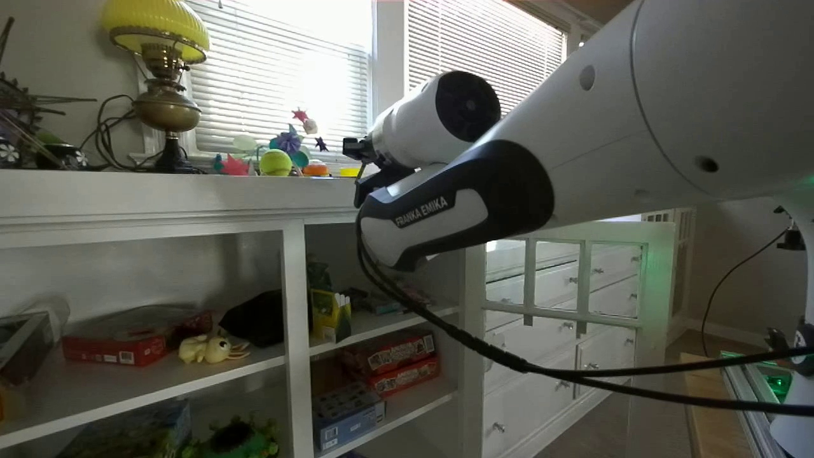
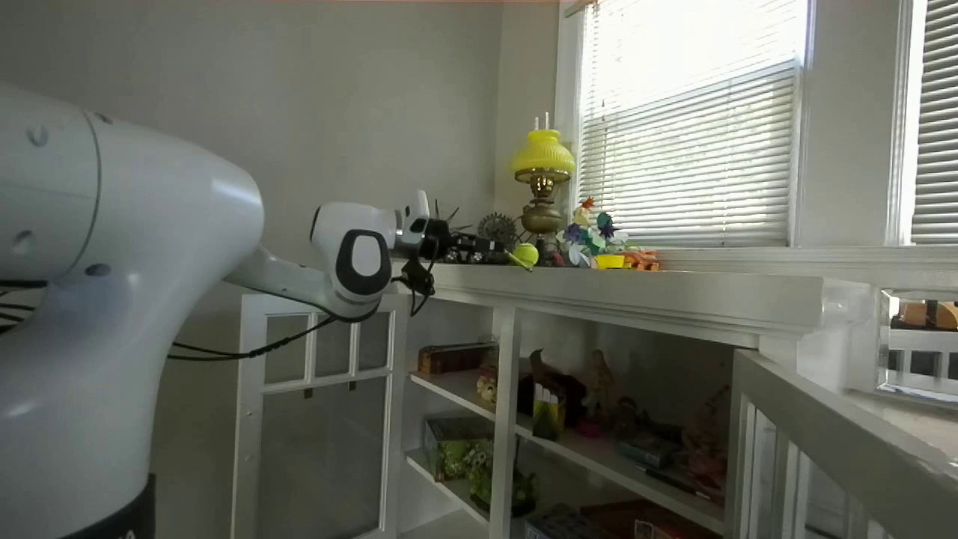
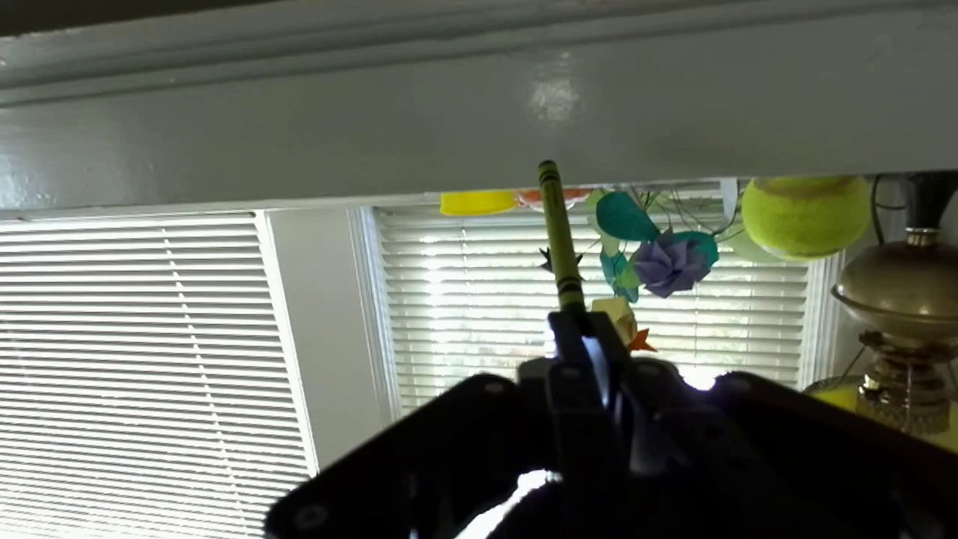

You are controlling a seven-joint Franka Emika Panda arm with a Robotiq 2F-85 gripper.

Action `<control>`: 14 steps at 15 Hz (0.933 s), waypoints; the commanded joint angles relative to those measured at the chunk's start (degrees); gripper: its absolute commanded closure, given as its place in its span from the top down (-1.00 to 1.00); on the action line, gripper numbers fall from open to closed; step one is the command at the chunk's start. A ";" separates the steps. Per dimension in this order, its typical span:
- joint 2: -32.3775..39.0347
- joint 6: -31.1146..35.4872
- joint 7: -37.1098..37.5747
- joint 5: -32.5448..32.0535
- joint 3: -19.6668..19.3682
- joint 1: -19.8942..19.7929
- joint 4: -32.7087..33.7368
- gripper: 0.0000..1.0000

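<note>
In the wrist view, which stands upside down, my gripper is shut on a yellow-green crayon with dark bands. The crayon juts out lengthwise from the fingertips, its far end in front of the white ledge. In an exterior view the crayon points slightly downward near the ledge, with a tennis ball appearing right behind it. That same tennis ball lies off to one side of the crayon in the wrist view. Elsewhere the arm's wrist hides the gripper's fingers.
Along the ledge stand a yellow-shaded lamp, paper flowers and a yellow cup. Shelves below hold a green-and-yellow box with white sticks, plus several boxes and toys. Glass-paned cabinet doors swing out on both sides.
</note>
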 commanded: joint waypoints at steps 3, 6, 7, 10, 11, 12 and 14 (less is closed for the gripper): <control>-0.56 3.70 0.01 0.50 -2.97 -0.08 -3.28 -0.97; -2.17 5.36 0.03 -0.16 -3.78 -2.78 -3.75 -0.97; -3.30 6.52 0.05 -0.55 -3.68 -3.97 -3.75 -0.97; -7.96 11.58 -2.94 1.09 -2.24 -8.15 -2.56 -0.97; -10.08 14.07 1.07 -3.77 -2.15 -9.68 -3.24 -0.97; -12.35 16.39 1.84 -5.84 -1.70 -11.10 -3.20 -0.97; -17.88 21.47 4.97 -11.68 -0.66 -14.74 -3.09 -0.97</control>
